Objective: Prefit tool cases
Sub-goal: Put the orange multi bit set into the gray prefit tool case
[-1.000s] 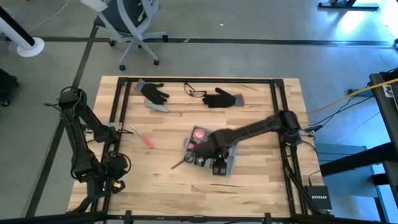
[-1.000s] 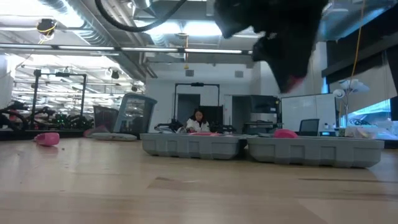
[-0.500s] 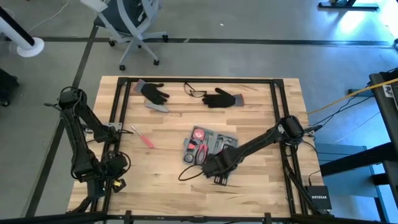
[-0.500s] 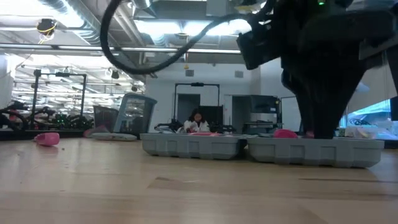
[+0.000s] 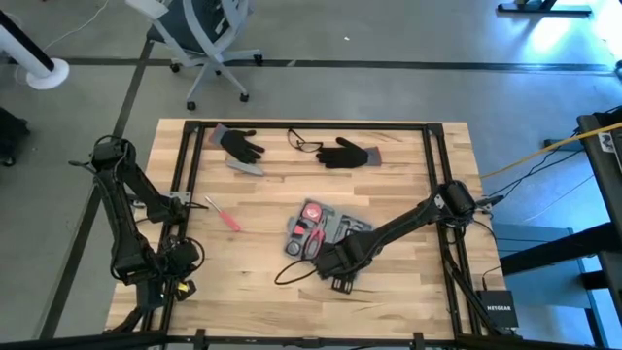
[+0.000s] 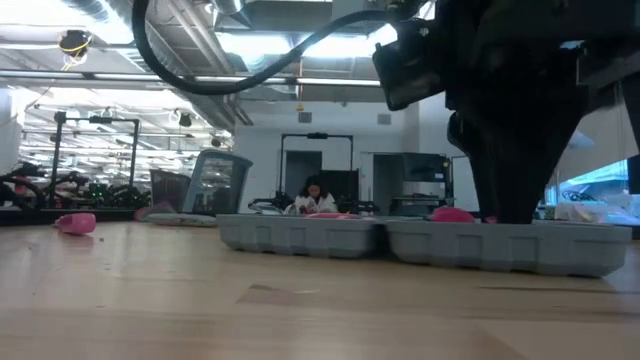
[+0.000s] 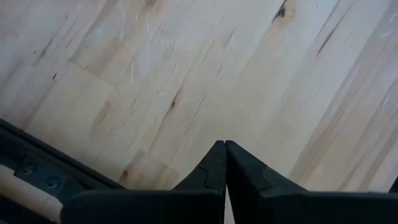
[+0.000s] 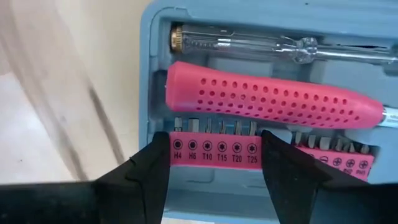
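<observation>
I have the right claw [image 8: 214, 165] down low at the near edge of the case [image 5: 328, 229], which lies open in the middle of the table [image 5: 408, 292]. The claw is half open and holds nothing. Its two fingers [image 8: 149, 168] stand on each side of a red bit strip [image 8: 214, 149] in the case. I think I put them there to push that strip down into its slot, or to grab it. Above the strip sit a red handle [image 8: 267, 96] and a clear tester [image 8: 273, 45], each in its own groove, so they look like they fit well.

My left claw [image 7: 224, 163] is pinched shut with nothing in it. It waits by the left edge of the table, out of the way, so the right arm has room.

A loose red screwdriver [image 5: 223, 214] lies left of the case. I think it needs a place too. Two black gloves [image 5: 239, 144] and some glasses [image 5: 304, 144] lie at the far side.

The table is pale wood with a black frame. The floor is grey. A white chair [image 5: 207, 34] stands behind the table. Far off in the room a person [image 6: 315, 195] sits at a desk.
</observation>
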`<state>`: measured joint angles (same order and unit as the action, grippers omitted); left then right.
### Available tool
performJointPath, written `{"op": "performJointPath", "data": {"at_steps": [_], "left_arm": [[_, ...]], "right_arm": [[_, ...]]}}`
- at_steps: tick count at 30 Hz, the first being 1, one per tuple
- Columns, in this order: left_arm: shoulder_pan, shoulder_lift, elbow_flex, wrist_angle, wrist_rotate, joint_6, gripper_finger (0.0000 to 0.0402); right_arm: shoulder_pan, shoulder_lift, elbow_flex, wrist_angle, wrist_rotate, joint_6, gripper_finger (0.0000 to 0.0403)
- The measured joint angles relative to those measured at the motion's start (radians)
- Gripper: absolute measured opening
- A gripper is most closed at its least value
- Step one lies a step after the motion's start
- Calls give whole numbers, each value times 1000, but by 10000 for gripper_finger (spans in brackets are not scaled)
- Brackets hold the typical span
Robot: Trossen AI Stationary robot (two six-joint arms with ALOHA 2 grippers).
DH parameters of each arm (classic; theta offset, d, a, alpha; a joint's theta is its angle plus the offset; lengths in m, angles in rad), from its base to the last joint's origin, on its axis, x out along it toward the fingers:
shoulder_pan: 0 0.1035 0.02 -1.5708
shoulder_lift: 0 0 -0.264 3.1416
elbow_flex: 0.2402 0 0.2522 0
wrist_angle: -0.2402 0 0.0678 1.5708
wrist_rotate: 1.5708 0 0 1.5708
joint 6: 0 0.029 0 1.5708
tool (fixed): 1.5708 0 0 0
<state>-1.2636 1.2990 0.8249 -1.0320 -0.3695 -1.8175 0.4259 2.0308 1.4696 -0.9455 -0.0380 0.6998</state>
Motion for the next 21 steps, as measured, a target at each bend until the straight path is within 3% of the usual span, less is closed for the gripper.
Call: {"op": "performJointPath", "data": {"at_steps": [10, 21], "left_arm": [[0, 0, 0, -7, 0, -6, 0], [0, 0, 0, -6, 15, -15, 0]], "right_arm": [[0, 1, 0, -21, -17, -3, 216], [0, 3, 0, -16, 19, -27, 275]]}}
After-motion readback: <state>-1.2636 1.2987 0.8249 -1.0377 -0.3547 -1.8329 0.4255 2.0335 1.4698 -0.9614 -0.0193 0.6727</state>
